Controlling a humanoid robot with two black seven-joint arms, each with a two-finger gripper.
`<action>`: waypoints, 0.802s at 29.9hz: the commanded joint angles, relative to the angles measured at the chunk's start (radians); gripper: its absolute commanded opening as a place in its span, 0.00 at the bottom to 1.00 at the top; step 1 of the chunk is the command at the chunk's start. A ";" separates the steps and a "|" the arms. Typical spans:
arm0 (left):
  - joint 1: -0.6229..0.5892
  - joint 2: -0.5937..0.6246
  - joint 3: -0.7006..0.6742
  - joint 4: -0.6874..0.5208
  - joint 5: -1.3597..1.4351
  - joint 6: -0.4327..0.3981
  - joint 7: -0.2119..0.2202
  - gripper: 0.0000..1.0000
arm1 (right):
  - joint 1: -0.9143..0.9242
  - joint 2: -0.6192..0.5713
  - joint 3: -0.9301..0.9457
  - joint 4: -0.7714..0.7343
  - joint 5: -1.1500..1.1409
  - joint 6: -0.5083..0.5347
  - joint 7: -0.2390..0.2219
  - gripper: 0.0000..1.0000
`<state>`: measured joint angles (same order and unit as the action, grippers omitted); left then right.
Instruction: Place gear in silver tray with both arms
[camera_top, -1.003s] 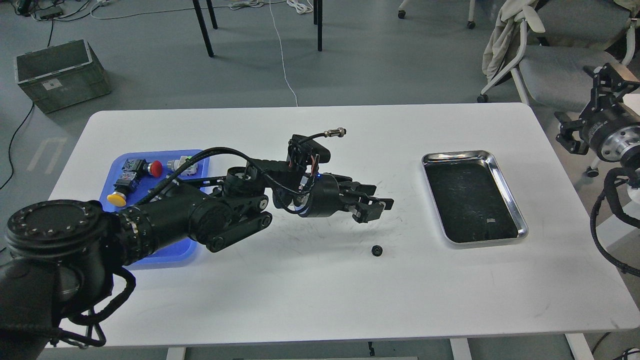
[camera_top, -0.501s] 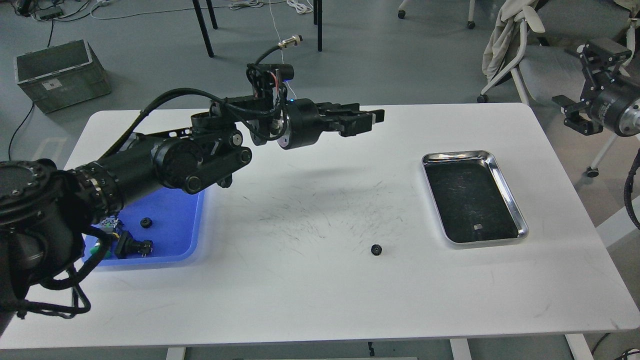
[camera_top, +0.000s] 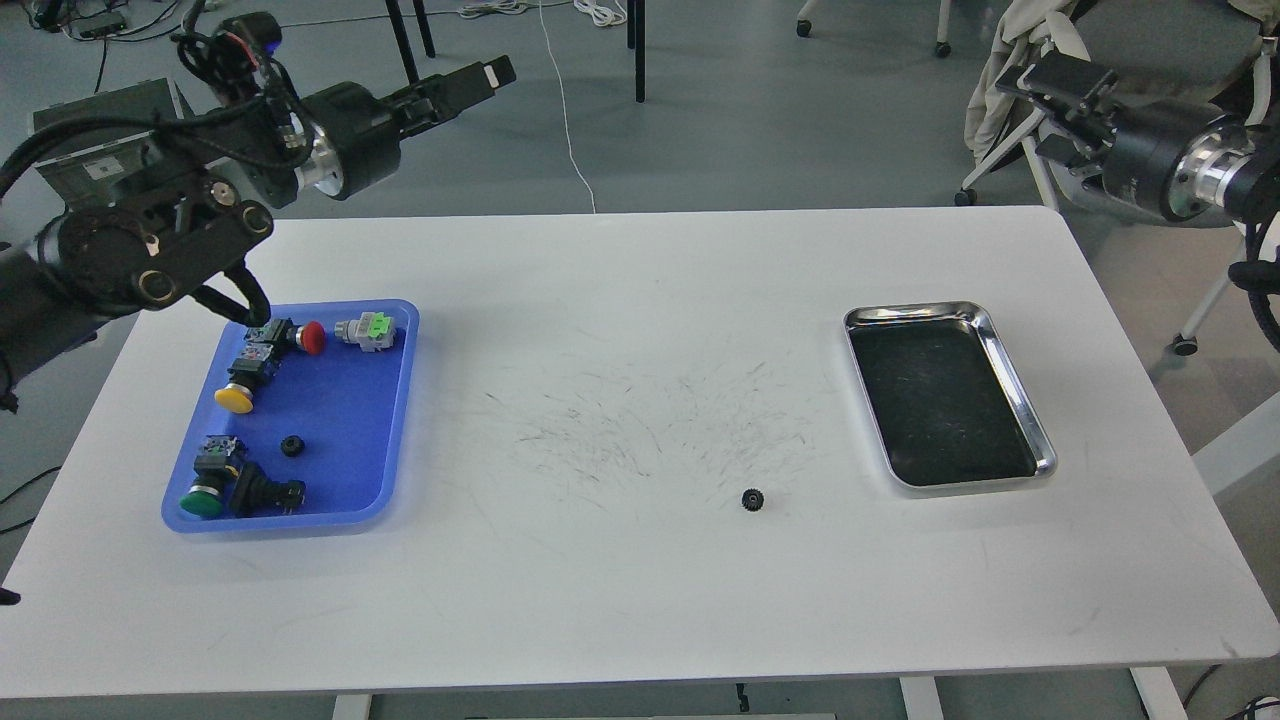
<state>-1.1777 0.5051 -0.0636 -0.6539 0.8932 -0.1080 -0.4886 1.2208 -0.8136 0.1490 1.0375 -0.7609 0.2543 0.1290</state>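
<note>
A small black gear (camera_top: 753, 499) lies alone on the white table, a little left of the near left corner of the silver tray (camera_top: 1018, 385). The tray holds nothing and sits at the right of the table. My left gripper (camera_top: 487, 74) is raised high beyond the table's far left edge, far from the gear, with nothing seen in it. Its fingers are seen side-on and cannot be told apart. My right gripper (camera_top: 1050, 82) is raised off the table's far right corner, side-on and dark.
A blue plastic tray (camera_top: 345, 430) at the left holds several push-button switches and another small black gear-like part (camera_top: 292, 447). Chairs and a green crate (camera_top: 110, 130) stand on the floor behind the table.
My left arm has pulled back from above the table's middle, up and to the far left, uncovering the blue tray. My right gripper has risen and moved left. The gear has stayed put.
</note>
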 joint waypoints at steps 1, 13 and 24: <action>0.046 0.049 0.001 0.026 -0.097 0.004 0.000 0.91 | 0.043 0.054 -0.032 0.012 -0.054 0.071 0.012 0.98; 0.128 0.139 -0.001 0.089 -0.375 -0.079 0.000 0.98 | 0.267 0.212 -0.305 0.013 -0.305 0.177 0.098 0.99; 0.165 0.138 -0.036 0.227 -0.548 -0.213 0.000 0.98 | 0.298 0.355 -0.433 0.056 -0.641 0.177 0.184 0.98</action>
<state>-1.0192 0.6442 -0.0914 -0.4446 0.3725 -0.3068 -0.4886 1.5071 -0.4865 -0.2592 1.0859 -1.3267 0.4324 0.2874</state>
